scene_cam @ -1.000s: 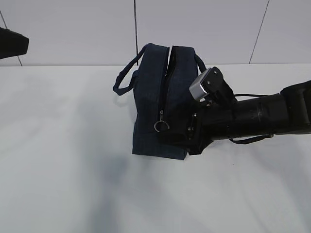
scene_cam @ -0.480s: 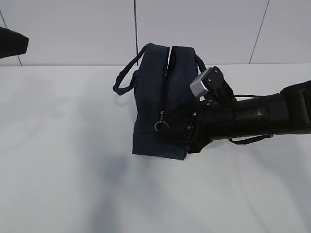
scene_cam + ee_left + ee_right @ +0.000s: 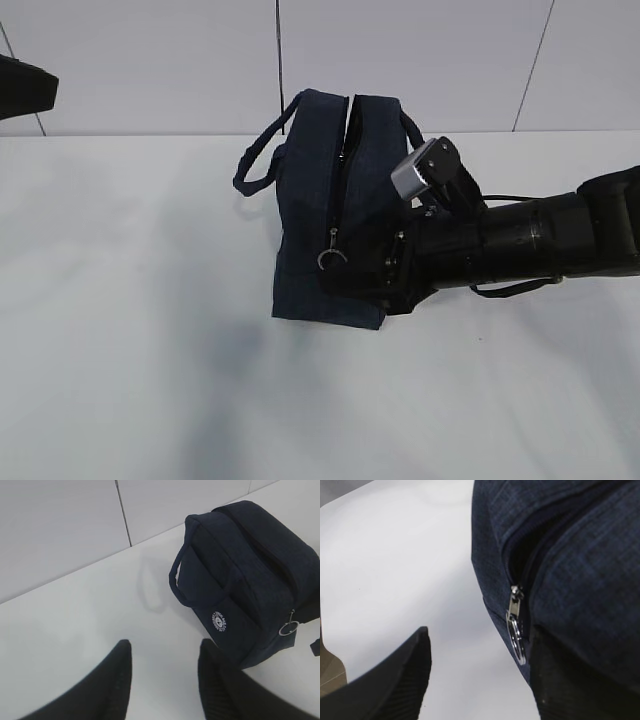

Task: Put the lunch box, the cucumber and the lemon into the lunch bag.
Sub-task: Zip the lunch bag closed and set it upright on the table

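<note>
Navy lunch bag (image 3: 310, 215) upright on table; zipper partly open.

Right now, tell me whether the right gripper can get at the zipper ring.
Probably yes. The right gripper is open, and the zipper ring hangs between its fingers, close to the one beside the bag. Nothing blocks it.

The dark navy fabric box-shaped lunch bag (image 3: 250, 575) is wearing a small round white logo (image 3: 220, 620) (lettering too tiny to read).
</note>
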Controlling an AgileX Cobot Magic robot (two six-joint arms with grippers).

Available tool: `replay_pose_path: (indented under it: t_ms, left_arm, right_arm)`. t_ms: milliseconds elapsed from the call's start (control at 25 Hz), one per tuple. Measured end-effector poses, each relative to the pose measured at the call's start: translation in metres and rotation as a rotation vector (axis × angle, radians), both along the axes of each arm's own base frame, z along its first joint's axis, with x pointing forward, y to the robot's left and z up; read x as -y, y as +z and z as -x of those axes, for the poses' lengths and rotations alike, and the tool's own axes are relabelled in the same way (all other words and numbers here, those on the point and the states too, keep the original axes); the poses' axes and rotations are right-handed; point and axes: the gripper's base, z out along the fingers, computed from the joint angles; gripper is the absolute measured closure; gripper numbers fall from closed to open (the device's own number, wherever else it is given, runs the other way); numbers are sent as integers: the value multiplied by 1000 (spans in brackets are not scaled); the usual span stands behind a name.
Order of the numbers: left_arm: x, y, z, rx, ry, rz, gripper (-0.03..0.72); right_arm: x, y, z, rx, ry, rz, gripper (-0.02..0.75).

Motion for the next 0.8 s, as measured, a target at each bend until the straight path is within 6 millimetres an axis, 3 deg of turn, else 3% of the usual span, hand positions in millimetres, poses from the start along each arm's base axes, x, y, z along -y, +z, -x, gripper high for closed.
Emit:
replay_pose_path:
  t_ms: [800]
  left_arm:
    - [0, 0, 0, 0, 0, 0, 370]
  right_arm:
    - [-5, -18, 2, -72, 50, -54, 264]
